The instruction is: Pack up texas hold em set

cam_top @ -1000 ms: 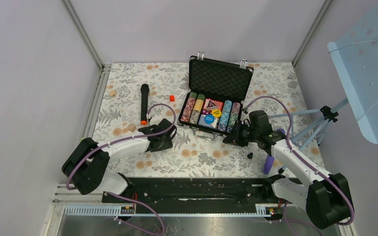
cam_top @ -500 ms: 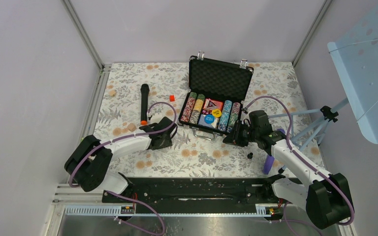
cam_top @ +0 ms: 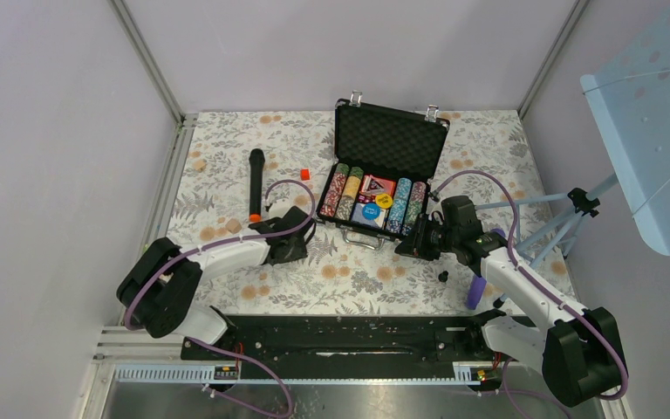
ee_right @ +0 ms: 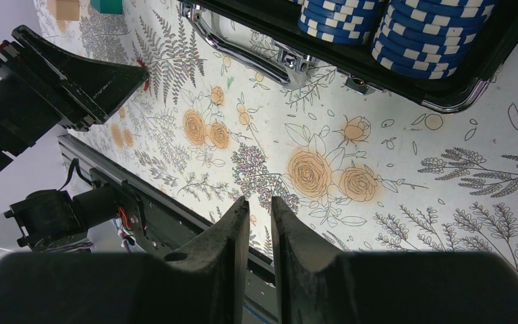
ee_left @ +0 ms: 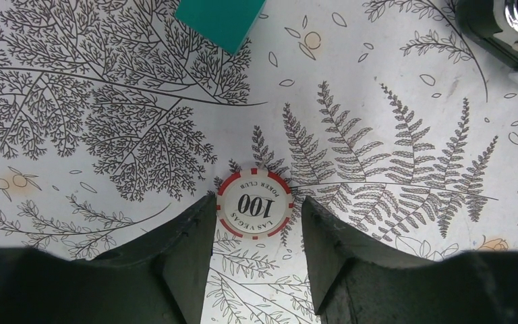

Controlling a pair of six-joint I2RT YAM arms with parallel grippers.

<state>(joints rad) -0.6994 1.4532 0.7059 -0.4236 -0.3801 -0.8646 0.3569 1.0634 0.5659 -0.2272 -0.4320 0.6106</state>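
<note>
The black briefcase (cam_top: 391, 140) stands open at the table's far middle, with rows of striped chips (cam_top: 345, 194), cards and round buttons in its base. One loose red-and-white "100" poker chip (ee_left: 255, 204) lies flat on the floral cloth. My left gripper (ee_left: 256, 206) is low over it, open, the chip between its fingertips: the left fingertip (ee_left: 199, 223) touches the chip's rim and the right one stands a little apart. My right gripper (ee_right: 260, 201) hovers near the case's front right corner (ee_right: 445, 101). It is open by a narrow slit, with nothing in it.
A black microphone (cam_top: 255, 183) and a small red block (cam_top: 305, 175) lie left of the case. A teal block (ee_left: 219, 20) sits just beyond the chip. A purple object (cam_top: 475, 292) and a tripod (cam_top: 576, 209) stand at the right.
My left arm has crept slightly forward over the loose chip. Its jaws have shifted a little in width. The right arm has not moved.
</note>
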